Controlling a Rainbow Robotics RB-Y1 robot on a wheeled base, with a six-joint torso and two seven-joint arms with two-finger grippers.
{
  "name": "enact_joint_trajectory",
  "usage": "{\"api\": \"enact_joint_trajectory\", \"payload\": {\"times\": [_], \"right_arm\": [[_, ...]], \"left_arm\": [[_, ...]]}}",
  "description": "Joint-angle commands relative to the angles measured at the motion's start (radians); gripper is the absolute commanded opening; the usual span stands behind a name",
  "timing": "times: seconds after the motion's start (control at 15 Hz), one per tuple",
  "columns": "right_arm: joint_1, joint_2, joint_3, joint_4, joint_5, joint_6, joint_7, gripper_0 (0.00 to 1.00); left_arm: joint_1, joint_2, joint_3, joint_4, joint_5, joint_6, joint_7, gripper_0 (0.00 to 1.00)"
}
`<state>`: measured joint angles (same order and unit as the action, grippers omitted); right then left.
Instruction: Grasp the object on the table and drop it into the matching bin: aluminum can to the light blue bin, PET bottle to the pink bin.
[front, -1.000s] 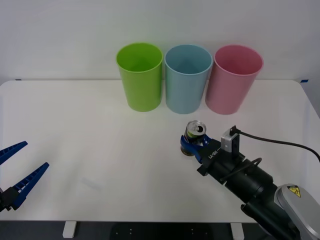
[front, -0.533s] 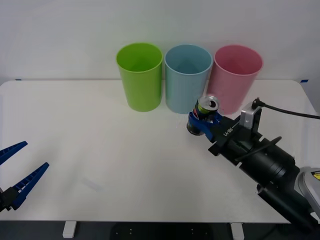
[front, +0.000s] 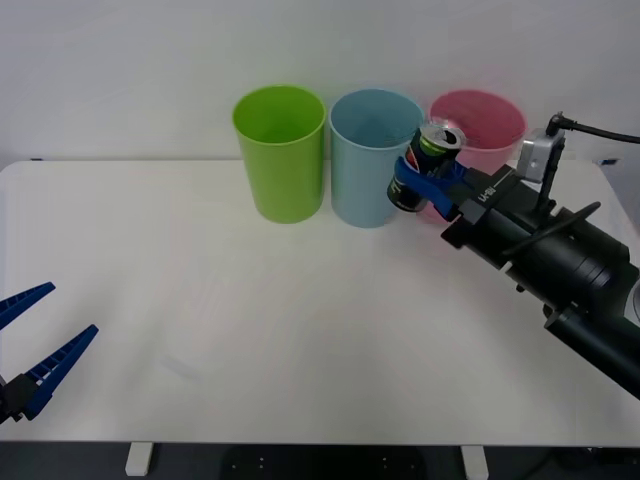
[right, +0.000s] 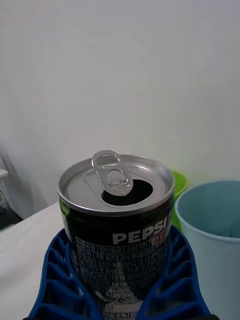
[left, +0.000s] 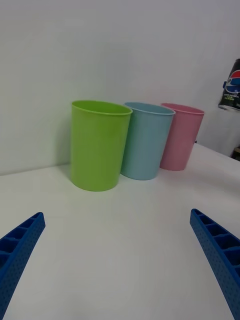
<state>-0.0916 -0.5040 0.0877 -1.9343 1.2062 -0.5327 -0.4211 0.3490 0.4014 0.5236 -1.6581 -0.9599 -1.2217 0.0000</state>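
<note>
A: What is changing on the table, taking the light blue bin as the landmark?

B: The right arm is rising and swinging toward the light blue bin. A second ago its gripper was low, in front of that bin and well short of it; half a second ago it was nearer and partly raised. Now the right gripper is hanging at rim height, just beside the bin's rim on the pink bin's side.

A: And the can?

B: The can is off the table, leaning slightly, clamped between the two blue ribbed fingers. In the right wrist view its silver top and open pull tab are facing up, with the light blue rim close alongside. It is riding between the light blue and pink bins, not yet over either mouth.

A: What is that meaning for the task?

B: Grasp and lift appear complete. The carry is probably nearing its end; a short sideways move over the light blue opening seems to remain before release. Letting go too early risks the pink bin or the rim.

A: The other items?

B: The green bin, on the far side of the light blue bin, is not moving. The left gripper is waiting well away, spread wide and empty, unchanged.
</note>
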Motion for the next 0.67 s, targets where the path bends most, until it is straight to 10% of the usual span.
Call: {"api": "enact_joint_trajectory", "payload": {"times": [0.07, 0.67], "right_arm": [[-0.085, -0.016, -0.011, 0.06, 0.0, 0.0, -0.007, 0.0], [-0.376, 0.035, -0.011, 0.393, 0.046, 0.019, -0.002, 0.0]], "left_arm": [[0.0, 0.0, 0.0, 0.0, 0.0, 0.0, 0.0, 1.0], [0.0, 0.0, 0.0, 0.0, 0.0, 0.0, 0.0, 1.0]]}}
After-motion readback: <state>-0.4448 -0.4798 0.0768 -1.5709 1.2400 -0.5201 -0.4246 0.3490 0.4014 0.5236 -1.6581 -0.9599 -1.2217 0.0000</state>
